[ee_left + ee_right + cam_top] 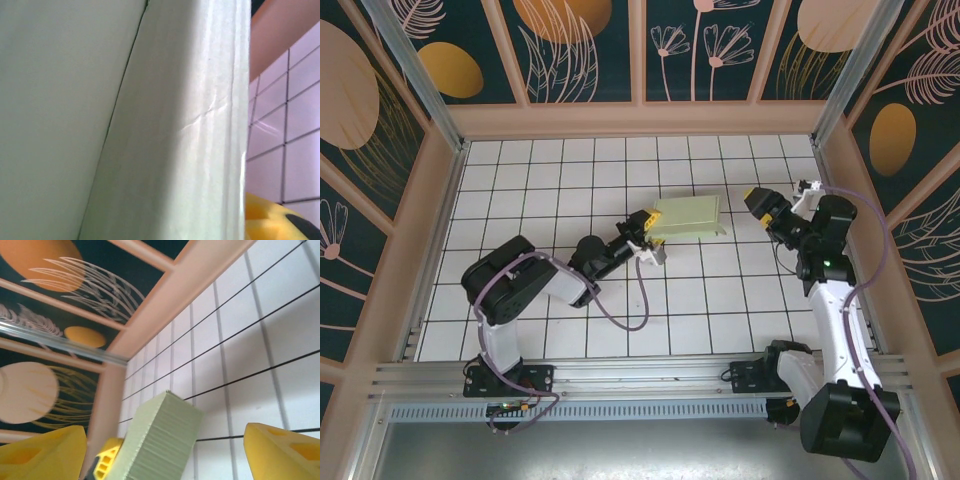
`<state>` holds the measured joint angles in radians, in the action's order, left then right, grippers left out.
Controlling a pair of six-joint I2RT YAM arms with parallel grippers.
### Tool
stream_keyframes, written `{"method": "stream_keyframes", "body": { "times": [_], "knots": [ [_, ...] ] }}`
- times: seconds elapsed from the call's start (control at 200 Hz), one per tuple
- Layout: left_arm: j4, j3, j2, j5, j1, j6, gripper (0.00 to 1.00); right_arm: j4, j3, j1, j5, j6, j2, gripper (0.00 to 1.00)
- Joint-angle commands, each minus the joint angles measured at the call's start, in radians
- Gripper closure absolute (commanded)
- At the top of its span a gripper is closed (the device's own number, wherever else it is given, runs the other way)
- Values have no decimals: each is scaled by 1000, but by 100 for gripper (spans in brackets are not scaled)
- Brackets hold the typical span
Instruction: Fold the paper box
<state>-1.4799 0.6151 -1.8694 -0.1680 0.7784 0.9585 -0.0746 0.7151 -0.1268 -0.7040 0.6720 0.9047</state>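
The paper box (pixel 690 215) is a pale mint-green card piece folded into a flat box shape, held up above the middle of the white tiled floor. My left gripper (pixel 648 232) is at its left end and shut on it. In the left wrist view the green card (pixel 150 125) sits right against the camera, with one yellow finger (pixel 272 222) at its right side. My right gripper (pixel 757 203) stands open just right of the box, apart from it. In the right wrist view its yellow fingers (pixel 280 450) are spread wide, and the box's end (pixel 160 440) lies beyond them.
Peach wooden frame walls (pixel 640 118) with dark decorated panels enclose the tiled floor (pixel 720 300). The left arm's purple cable (pixel 620 318) loops over the tiles in front of the box. A metal rail (pixel 620 375) runs along the near edge.
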Motion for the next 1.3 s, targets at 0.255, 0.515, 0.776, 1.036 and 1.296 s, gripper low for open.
{"method": "stream_keyframes", "body": {
  "times": [0.255,0.515,0.776,1.036,1.296],
  "knots": [
    [706,6,275,149,5,-431,64,-318,113,163,351,-650,-95,22],
    [1041,20,378,70,5,-516,63,-294,86,393,442,-828,-65,22],
    [1263,53,405,-47,4,-552,62,-310,90,502,401,-934,38,36],
    [1305,72,360,-77,4,-552,61,-326,112,569,374,-973,183,51],
    [1317,96,319,-88,0,-570,60,-345,130,571,374,-997,277,72]
  ]
}}
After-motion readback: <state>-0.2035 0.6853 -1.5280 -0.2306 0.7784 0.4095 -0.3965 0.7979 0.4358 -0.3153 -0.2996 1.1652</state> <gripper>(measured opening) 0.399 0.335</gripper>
